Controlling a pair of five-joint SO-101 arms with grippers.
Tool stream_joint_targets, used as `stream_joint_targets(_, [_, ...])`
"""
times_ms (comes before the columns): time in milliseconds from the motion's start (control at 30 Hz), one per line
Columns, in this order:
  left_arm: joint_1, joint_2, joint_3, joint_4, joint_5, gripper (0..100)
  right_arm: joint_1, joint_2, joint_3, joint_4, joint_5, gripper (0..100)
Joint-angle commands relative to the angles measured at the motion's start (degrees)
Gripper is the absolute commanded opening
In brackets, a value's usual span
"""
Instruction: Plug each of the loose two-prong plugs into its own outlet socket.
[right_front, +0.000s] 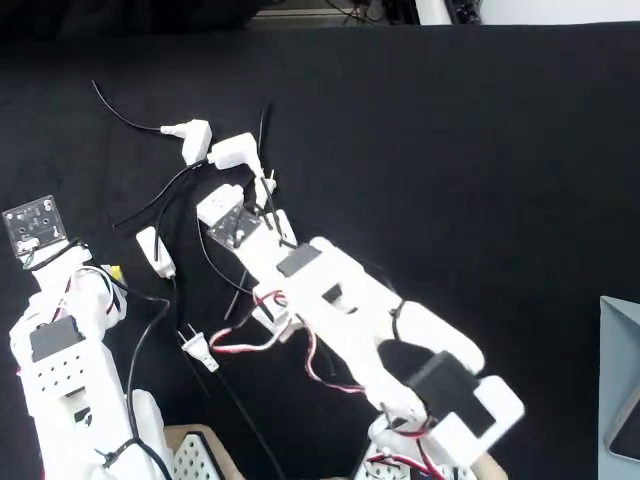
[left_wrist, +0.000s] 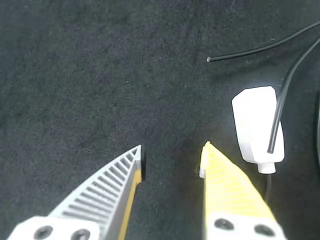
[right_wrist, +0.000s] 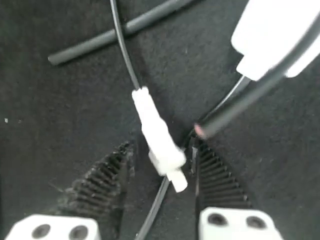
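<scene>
right wrist view has the right pincer (right_wrist: 160, 150) released, its fingers (right_wrist: 107, 175) spread on either side of a small white plug (right_wrist: 157, 142) that lies on the black desk (right_wrist: 60, 110). left wrist view shows the left pincer (left_wrist: 172, 150) released as well, low over the desk, a white socket (left_wrist: 256, 125) just beside its yellow finger (left_wrist: 227, 195). high view places another loose plug (right_front: 200, 350) between the two arms.

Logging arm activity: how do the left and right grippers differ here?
The left gripper has one grey and one yellow finger; the right gripper has two black ones. The left gripper has only black table between its fingers; the right gripper straddles a white plug on a black cord. Both are open.
</scene>
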Motion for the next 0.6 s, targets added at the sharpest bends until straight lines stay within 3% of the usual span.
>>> stream_joint_targets(0, [-0.13, -0.88, -0.13, -1.14, 0.18, 20, -0.97, 2.24, -5.67, -0.53, 1.49, 16.2])
stream_joint_targets(267, [-0.13, -0.88, -0.13, -1.14, 0.18, 20, -1.76, 3.12, -7.60, 1.93, 1.67, 16.2])
stream_joint_targets(467, [-0.13, -0.88, -0.13, -1.14, 0.18, 20, -2.37, 3.56, -9.63, 4.75, 1.67, 6.3])
stream_joint_targets(567, [-0.13, -0.88, -0.13, -1.14, 0.18, 20, -2.37, 3.30, -9.63, 5.27, 1.32, 7.4])
